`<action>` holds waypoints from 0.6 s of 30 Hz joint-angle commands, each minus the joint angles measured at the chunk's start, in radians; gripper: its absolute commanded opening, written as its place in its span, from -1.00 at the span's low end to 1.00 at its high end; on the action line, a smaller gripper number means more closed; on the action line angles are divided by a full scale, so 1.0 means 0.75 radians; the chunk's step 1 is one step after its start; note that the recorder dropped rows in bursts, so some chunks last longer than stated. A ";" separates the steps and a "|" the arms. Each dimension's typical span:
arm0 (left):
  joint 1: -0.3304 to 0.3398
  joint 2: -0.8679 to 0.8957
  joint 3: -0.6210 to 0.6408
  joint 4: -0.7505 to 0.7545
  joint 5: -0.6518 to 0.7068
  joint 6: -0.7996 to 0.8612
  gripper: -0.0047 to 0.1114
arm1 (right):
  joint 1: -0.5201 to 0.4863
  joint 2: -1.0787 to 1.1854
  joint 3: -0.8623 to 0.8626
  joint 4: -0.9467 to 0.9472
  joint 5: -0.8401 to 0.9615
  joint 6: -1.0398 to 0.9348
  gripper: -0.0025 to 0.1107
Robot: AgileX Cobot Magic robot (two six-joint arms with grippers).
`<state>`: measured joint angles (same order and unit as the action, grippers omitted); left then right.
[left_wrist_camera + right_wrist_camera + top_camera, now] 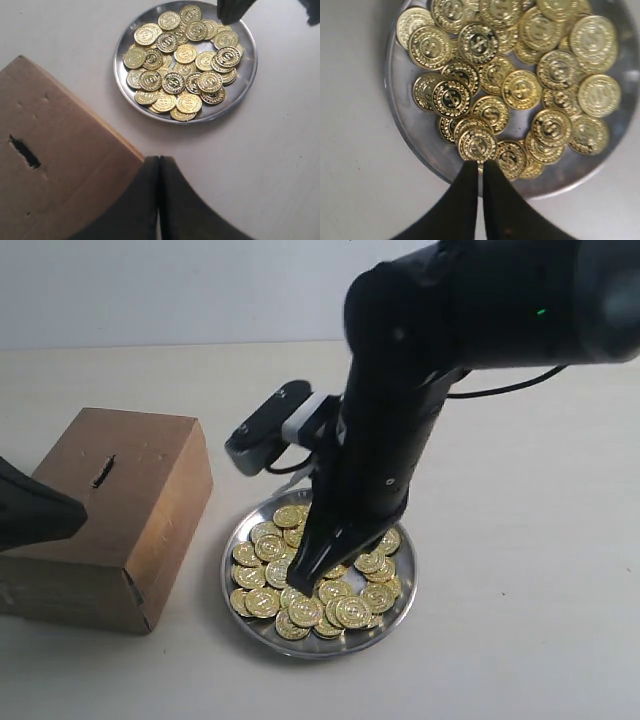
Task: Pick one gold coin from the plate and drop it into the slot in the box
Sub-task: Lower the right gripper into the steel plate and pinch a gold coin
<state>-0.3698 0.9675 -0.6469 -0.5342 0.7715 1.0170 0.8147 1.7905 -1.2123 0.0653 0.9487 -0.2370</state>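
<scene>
A shiny silver plate (405, 585) holds a heap of several gold coins (352, 611). My right gripper (300, 585) reaches down over the middle of the plate. In the right wrist view its fingers are barely open with nothing between the tips, just below a flat-lying coin (477, 145). The brown cardboard box (130, 510) stands left of the plate, with its dark slot (103, 472) on top. My left gripper (160, 159) is shut and empty, hovering by the box corner (60, 165), away from the slot (24, 151).
The pale tabletop (520, 540) surrounds box and plate. The right arm's black body and its wrist camera (270, 425) hang over the plate's far half. The left gripper's dark tip (75, 513) overlaps the box's left side in the exterior view.
</scene>
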 commanded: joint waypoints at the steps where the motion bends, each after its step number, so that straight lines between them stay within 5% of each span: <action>1: -0.006 0.005 -0.010 -0.017 -0.019 0.049 -0.70 | 0.030 0.098 -0.029 -0.014 -0.051 0.006 -0.44; 7: -0.006 0.005 -0.010 -0.038 -0.025 0.070 -0.07 | 0.030 0.154 -0.029 0.005 -0.026 0.006 0.18; 18: -0.006 0.005 -0.010 -0.050 -0.027 0.070 0.03 | 0.030 0.236 -0.029 0.009 -0.035 0.010 0.10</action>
<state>-0.3698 0.9675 -0.6469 -0.5607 0.7608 1.0660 0.8360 1.9469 -1.2253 0.0766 0.9255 -0.2311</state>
